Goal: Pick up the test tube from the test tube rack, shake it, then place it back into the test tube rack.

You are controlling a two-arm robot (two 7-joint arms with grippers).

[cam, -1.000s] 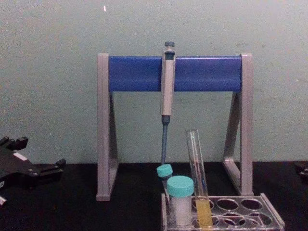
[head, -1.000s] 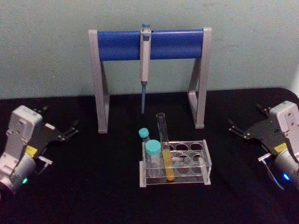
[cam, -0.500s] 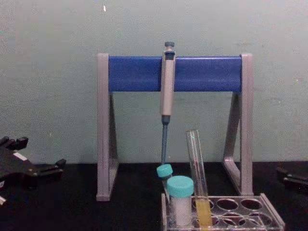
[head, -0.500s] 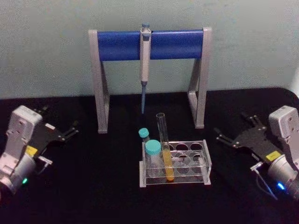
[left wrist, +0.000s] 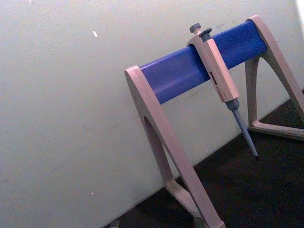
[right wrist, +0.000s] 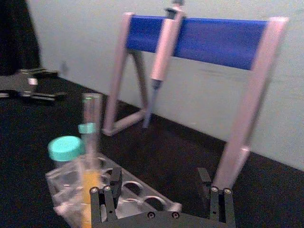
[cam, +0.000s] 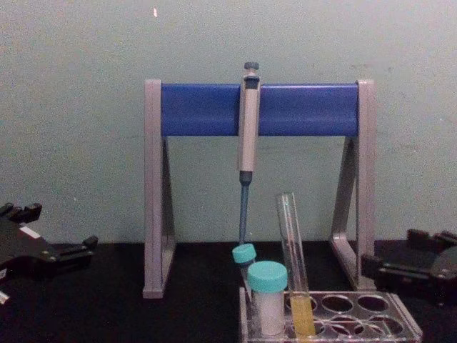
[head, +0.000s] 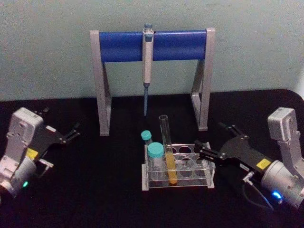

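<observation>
tube (head: 167, 148) in rack (head: 178, 185), R tool (head: 199, 148) just right

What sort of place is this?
Most likely a laboratory bench, perhaps a practice set-up. A pipette hangs from a blue-and-grey stand. A test tube of yellow liquid stands in a clear test tube rack beside teal-capped tubes. The right pincer, open, is at the rack's right end.

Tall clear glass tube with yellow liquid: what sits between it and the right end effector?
In the head view, empty holes of the low clear plastic rack separate the tube from the open right end effector.
</observation>
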